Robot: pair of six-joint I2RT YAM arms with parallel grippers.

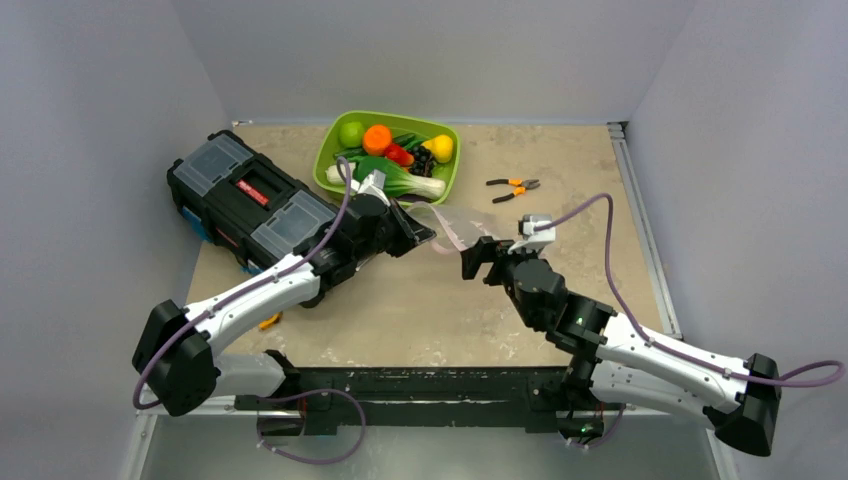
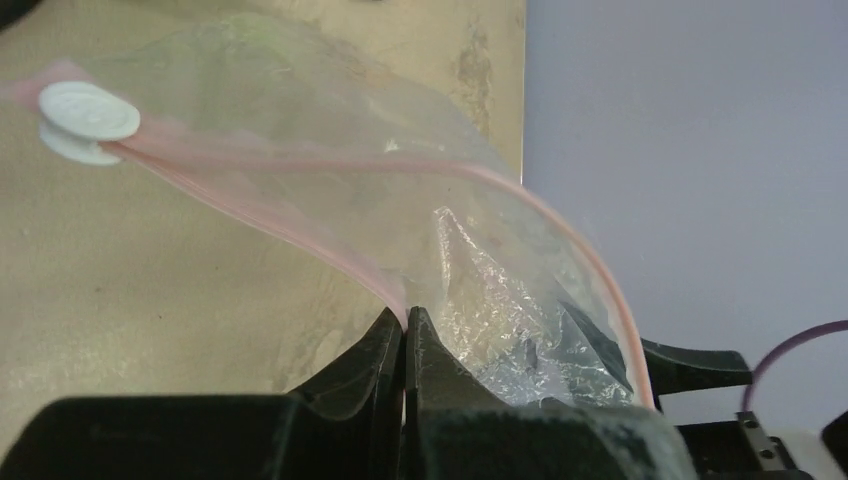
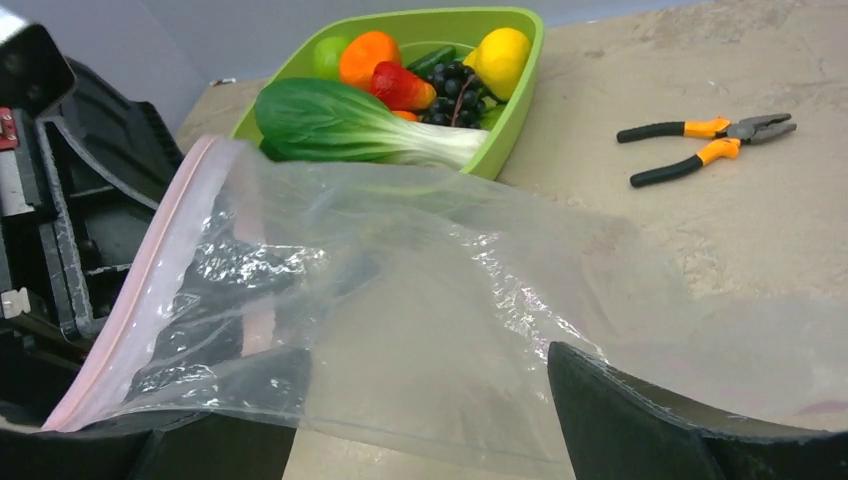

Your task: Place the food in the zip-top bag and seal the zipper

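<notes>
My left tool (image 2: 405,325) pinches the bag (image 3: 420,290) by its zipper (image 2: 300,160), my right tool (image 3: 400,425) gapes empty, and all the food (image 3: 360,125) sits unpacked in the tray (image 3: 522,100).

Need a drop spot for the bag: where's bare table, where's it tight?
Biggest bare patch: table centre-front, bordered by left arm, right arm and the near edge. Second: between the pliers, right rail and that arm. Crowded: toolbox, tray, and the zip-top bag pinched in the left hand, right hand open at its other end.
</notes>
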